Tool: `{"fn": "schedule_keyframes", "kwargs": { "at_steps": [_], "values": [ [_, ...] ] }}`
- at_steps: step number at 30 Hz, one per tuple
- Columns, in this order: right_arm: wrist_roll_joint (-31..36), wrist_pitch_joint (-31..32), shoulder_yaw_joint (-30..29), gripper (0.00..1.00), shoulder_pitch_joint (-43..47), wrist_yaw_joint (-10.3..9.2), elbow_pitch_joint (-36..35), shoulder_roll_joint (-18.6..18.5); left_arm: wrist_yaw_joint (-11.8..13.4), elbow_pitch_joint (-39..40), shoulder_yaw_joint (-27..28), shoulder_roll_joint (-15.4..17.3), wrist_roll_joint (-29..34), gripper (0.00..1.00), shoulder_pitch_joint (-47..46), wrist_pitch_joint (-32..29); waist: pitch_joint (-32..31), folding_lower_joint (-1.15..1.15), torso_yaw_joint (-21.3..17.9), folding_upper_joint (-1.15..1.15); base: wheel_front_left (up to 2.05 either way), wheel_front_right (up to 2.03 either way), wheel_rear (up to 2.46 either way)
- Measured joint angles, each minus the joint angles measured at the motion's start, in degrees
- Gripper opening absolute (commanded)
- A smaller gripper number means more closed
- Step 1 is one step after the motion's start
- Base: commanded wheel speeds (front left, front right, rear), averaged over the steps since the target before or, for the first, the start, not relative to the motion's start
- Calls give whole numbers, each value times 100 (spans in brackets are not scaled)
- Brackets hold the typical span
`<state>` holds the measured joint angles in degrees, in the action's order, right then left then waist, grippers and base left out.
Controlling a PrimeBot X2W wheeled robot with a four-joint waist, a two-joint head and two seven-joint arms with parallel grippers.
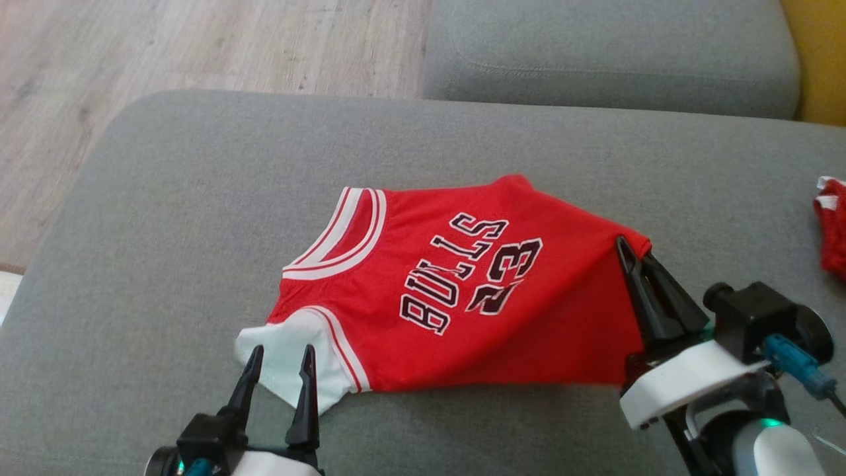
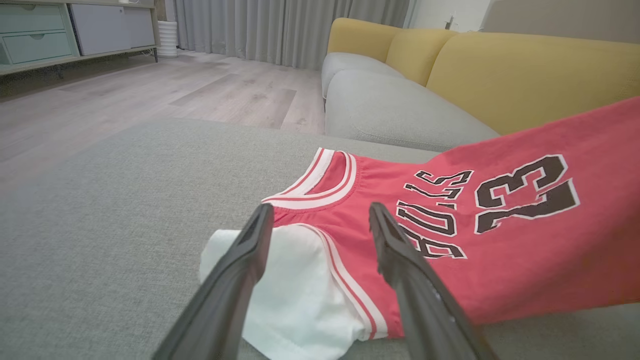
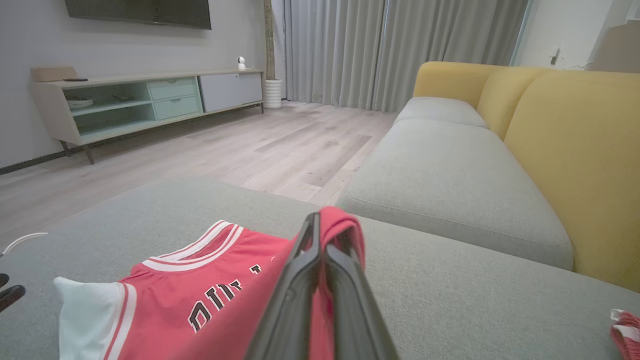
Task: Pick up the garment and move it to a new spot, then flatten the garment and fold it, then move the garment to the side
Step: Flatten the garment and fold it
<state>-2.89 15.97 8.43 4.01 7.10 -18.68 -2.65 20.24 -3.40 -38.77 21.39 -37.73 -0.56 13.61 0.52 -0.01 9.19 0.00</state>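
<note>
Grey sofa cushion stretched out in front of the robot, with wooden floor beyond its left edge and yellow backrests in the wrist views. On it lay the red jersey, roughly central. The right claw was shut on a fold of the jersey's hem edge and held that end raised off the cushion. The left claw stood wide open over the white shoulder panel, gripping nothing.

The pinch looked narrow. Judged from that, the cloth could slip free if pulled sideways, or only one layer might be caught, so the jersey would twist rather than travel flat. With the collar end unheld, dragging could bunch the white panel underneath. A second red cloth lay well apart to the right.

The jersey's long axis ran across the cushion, collar toward the robot's left, hem toward its right.
</note>
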Motion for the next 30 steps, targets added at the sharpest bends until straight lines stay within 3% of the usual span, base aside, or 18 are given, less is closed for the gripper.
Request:
{"fn": "schedule_keyframes", "kwargs": {
  "at_steps": [5, 16, 22, 23, 24, 25, 30],
  "values": [
    [112, 229, -280, 0, -278, 0, 431, 1, -8, 2, 0, -16, 0, 100, -16, 1, 172, 0, 83, 0, 0, 0, 0],
    [361, -144, -1212, 0, -2398, 0, 3489, -666, -169, -151, -5, -204, 54, 100, -393, 16, 713, 2, 428, 0, 0, 0, 0],
    [671, -494, -1496, 0, -3336, 0, 4835, -757, -263, -278, -8, -281, 101, 100, -498, 20, 970, 2, 643, 0, 0, 0, 0],
    [671, -494, -1496, 21, -3336, 0, 4835, -757, -263, -278, -8, -281, 101, 100, -498, 20, 970, 2, 643, 0, 0, 0, 0],
    [742, -564, -1537, 64, -3484, 0, 5021, -757, -266, -298, -5, -301, 102, 100, -532, 37, 1003, 2, 664, 0, 0, 0, 0],
    [797, -634, -1593, 100, -3621, 0, 5198, -756, -268, -315, -4, -324, 115, 100, -559, 43, 1029, 2, 681, 0, 0, 0, 0],
    [954, -1050, -1711, 100, -4024, 0, 5781, -672, -319, -387, 2, -403, 152, 100, -660, 67, 1027, 1, 645, 0, 0, 0, 0]
  ]
}}
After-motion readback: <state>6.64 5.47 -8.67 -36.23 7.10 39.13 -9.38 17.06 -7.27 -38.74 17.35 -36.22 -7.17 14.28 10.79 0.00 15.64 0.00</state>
